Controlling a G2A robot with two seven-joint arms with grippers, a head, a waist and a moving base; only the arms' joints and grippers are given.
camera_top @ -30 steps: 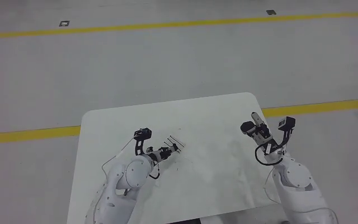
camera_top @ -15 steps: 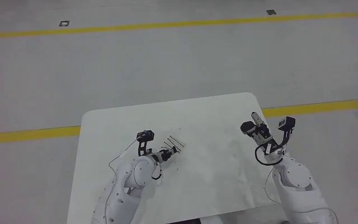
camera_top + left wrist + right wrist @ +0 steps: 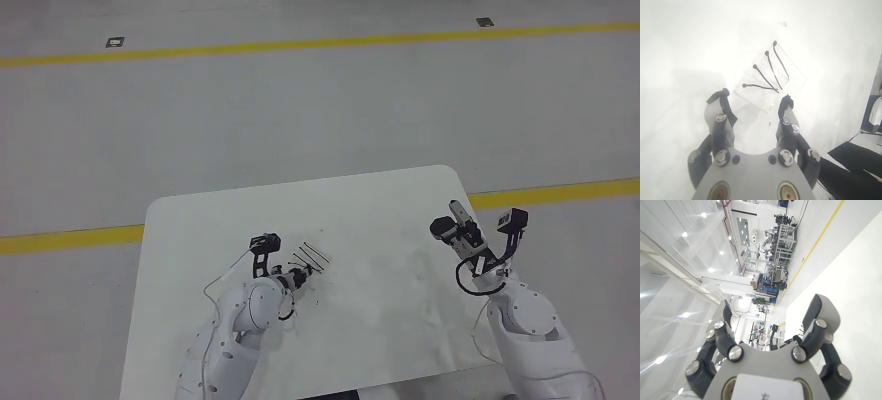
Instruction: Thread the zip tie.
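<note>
Several black zip ties (image 3: pixel 770 73) lie side by side on a clear plastic sheet (image 3: pixel 797 83) on the white table (image 3: pixel 380 210); from above the zip ties (image 3: pixel 310 258) sit left of the table's middle. My left gripper (image 3: pixel 755 98) hangs open just short of the sheet's near edge, nothing between its fingers (image 3: pixel 785 104). The left gripper (image 3: pixel 300 277) is close beside the ties in the top view. My right gripper (image 3: pixel 770 311) is open and empty, raised at the table's right edge and pointing out at the room; in the top view the right gripper (image 3: pixel 455 225) is far from the ties.
The white table's (image 3: pixel 687 47) surface around the sheet is bare. A small dark speck (image 3: pixel 783 23) lies beyond the ties. The table's right edge (image 3: pixel 470 200) runs close to the right arm. Yellow floor lines (image 3: pixel 300 44) cross behind.
The left arm has shifted slightly to the right, drawing its gripper's fingertips back a little from the zip ties. The right arm has kept still.
</note>
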